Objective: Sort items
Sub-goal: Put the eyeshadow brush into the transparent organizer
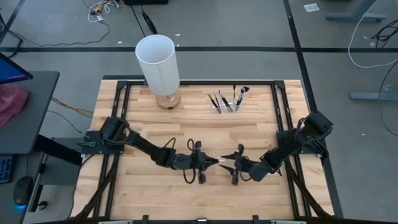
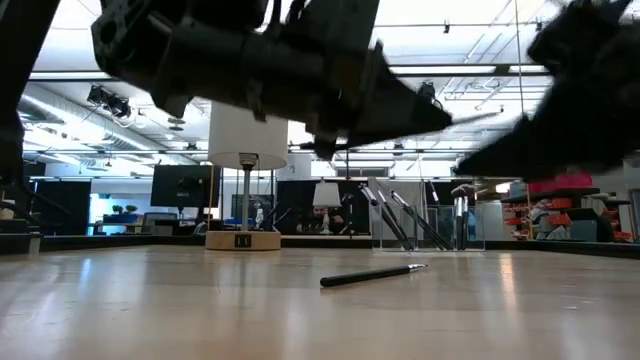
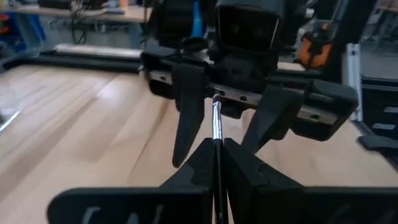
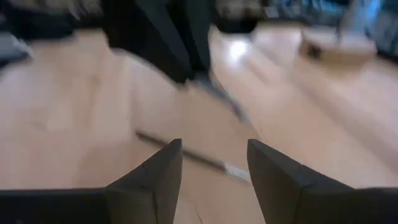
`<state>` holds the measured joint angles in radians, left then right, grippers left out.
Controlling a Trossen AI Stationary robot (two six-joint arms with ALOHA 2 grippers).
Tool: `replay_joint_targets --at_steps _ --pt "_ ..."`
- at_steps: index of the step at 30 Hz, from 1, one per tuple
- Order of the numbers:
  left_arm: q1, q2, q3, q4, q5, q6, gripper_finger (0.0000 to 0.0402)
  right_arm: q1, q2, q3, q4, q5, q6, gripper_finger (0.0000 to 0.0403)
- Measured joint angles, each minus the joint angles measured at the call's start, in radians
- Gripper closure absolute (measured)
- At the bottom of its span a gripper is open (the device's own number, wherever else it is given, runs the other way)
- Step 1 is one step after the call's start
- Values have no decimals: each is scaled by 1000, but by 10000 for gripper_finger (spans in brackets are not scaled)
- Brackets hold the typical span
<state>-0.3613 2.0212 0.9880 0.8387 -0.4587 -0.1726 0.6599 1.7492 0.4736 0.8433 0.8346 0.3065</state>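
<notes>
My left gripper (image 1: 214, 162) hovers over the table's near middle, shut on a thin dark brush with a silver ferrule (image 3: 216, 124). Facing it, my right gripper (image 1: 227, 166) is open; its fingers (image 3: 186, 112) stand on either side of the brush's free end without touching. A second dark brush (image 2: 370, 273) lies flat on the table below both grippers, also visible in the right wrist view (image 4: 193, 155). Several more brushes stand in a small clear holder (image 1: 227, 102) toward the far edge. My left gripper pinches the brush's dark handle (image 3: 217, 163) between its two shut fingers. The fingers lie along the brush, about level, pointing toward the table's right. The brush is lifted clear of the table, and its ferrule end (image 2: 470, 117) sticks out past the fingertips toward my right gripper.
A tall white cylinder (image 1: 158, 62) on a round wooden base stands at the far left of the wooden table (image 1: 155, 186). The clear holder (image 2: 430, 225) stands to its right. Bare wood lies on the near side of both grippers.
</notes>
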Motion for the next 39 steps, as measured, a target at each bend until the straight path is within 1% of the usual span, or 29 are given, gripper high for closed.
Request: replay_joint_targets --at_steps 2,5,8,14,23,25,30,33,35,37,39 --pt "-12 0 17 1 1 18 378 16 -1 1 84 4 -84 219" --pt "-27 0 33 -2 0 46 377 54 -7 1 181 38 -208 224" --pt "-36 0 42 0 4 61 377 83 -7 1 235 68 -286 238" --pt "-35 0 43 -2 4 55 377 102 -7 1 265 71 -299 283" --pt "-35 0 43 0 12 58 372 102 -7 1 264 56 -298 386" --pt "-36 0 43 0 12 58 368 102 -7 1 264 50 -298 392" --pt "-35 -1 43 -9 -2 75 350 103 -16 1 247 63 -288 391" --pt "-34 -6 45 -45 -12 101 325 103 -73 1 145 79 -263 394" --pt "-33 -20 44 -109 -33 105 304 104 -151 3 0 90 -195 395" --pt "-35 -47 44 -204 -71 93 281 104 -251 24 -235 89 -96 396" --pt "-35 -84 44 -311 -118 61 262 96 -362 80 -548 86 26 397"
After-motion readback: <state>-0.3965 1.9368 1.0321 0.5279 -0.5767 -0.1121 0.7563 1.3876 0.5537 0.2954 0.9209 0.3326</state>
